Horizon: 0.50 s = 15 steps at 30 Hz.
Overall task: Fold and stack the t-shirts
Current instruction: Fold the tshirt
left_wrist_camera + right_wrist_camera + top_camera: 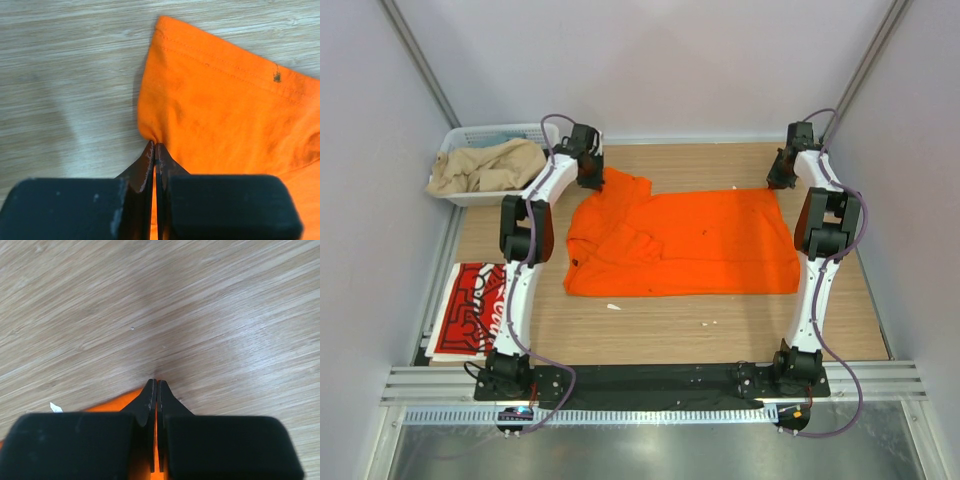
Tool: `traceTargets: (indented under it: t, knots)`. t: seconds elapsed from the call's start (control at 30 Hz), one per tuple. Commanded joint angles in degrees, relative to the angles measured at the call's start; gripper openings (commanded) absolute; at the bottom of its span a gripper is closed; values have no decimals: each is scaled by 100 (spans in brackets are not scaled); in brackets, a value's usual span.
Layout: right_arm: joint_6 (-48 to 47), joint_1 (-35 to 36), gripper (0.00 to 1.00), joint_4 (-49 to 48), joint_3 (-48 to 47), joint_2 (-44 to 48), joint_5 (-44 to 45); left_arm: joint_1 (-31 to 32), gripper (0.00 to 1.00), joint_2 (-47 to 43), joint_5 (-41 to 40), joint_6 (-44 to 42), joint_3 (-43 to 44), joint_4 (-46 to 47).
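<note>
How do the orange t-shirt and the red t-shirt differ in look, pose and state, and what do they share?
The orange t-shirt is plain; the red t-shirt bears white markings. The orange t-shirt lies spread mid-table; the red t-shirt is a compact rectangle at the left edge. The left gripper and right gripper pinch the orange t-shirt; the red t-shirt is untouched. Both lie on the table.

Bright, even light, soft faint shadows, mild sheen on the table (260,352); all 3 views sharp.

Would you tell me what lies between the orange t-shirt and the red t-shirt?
The top view shows the left arm crossing bare wooden table between the orange t-shirt and the red t-shirt.
</note>
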<state>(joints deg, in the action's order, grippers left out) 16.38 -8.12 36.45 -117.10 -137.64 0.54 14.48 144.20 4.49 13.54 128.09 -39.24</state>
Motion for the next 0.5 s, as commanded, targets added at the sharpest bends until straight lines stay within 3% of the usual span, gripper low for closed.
traceTargets:
  t: [0.0, 0.47]
  knots:
    - [-39, -23, 1, 117, -138, 483, 105, -77, 0, -691, 175, 149, 15, -39]
    - [-30, -23, 1, 310, 1311, 1994, -80, -86, 0, -2387, 307, 246, -1550, -180]
